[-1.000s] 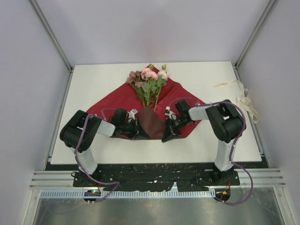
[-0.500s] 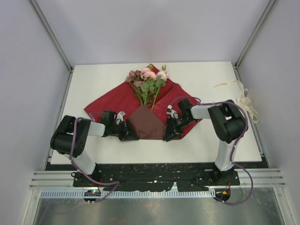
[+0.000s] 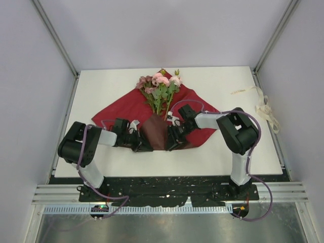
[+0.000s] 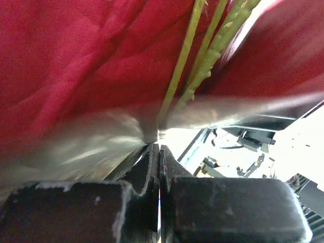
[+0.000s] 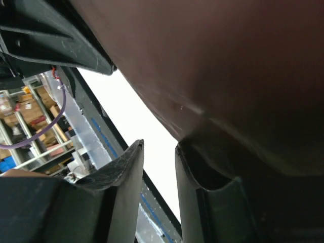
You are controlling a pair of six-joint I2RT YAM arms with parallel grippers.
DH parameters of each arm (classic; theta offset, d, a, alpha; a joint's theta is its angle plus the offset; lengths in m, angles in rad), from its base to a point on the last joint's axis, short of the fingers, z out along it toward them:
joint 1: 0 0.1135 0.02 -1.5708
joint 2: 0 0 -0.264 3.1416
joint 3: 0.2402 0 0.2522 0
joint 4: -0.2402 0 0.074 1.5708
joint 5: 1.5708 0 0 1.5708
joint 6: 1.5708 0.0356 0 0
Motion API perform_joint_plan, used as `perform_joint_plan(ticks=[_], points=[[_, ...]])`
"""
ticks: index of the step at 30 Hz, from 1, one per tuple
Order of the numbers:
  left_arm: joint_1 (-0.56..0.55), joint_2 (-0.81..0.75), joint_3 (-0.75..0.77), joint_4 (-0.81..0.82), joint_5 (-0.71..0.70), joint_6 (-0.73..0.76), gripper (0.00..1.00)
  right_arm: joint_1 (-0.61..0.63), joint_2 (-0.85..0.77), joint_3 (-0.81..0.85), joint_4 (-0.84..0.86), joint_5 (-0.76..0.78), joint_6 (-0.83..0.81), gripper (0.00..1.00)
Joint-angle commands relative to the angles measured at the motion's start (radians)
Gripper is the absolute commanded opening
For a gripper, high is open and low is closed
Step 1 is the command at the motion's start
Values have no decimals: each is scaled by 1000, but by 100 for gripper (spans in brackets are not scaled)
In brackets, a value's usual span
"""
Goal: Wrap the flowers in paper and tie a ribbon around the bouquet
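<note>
The maroon paper (image 3: 197, 104) lies spread on the table, its near corner folded up into a brownish flap (image 3: 154, 131) over the stems. The flowers (image 3: 161, 83), pink blooms with green leaves, lie at the sheet's far end. Their stems (image 4: 185, 66) run between red paper (image 4: 76, 61) and the glossy fold. My left gripper (image 3: 143, 145) (image 4: 158, 147) is at the flap's left edge, jaws shut, with the fold's edge pinched at its tips. My right gripper (image 3: 171, 143) (image 5: 159, 147) is at the flap's right edge, open, the dark paper (image 5: 243, 61) resting above one finger and nothing between them. The bouquet does not show as a cone.
The cream ribbon (image 3: 264, 107) lies loose near the table's right edge, past the right arm. The white table (image 3: 101, 91) ends just in front of both grippers, with the black base rail below. Frame posts stand at the far corners.
The raised flap still stands over the stems. My right gripper has opened, let go of the paper and shifted left. The left gripper drew back left, then came in slightly, staying shut.
</note>
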Motion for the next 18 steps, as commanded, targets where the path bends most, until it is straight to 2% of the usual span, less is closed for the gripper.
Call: perform_joint_plan(ticks=[1,10,18], points=[[-53,24,7,19,-96,-33,0,-37,69,25,-71,117,-51,37],[-34,-78,-51,-26,-137,-32,0,-119,69,16,-241,251,-171,33],[81,-68,-24,-305,-261,79,0,-143,82,16,-265,266,-195,33]])
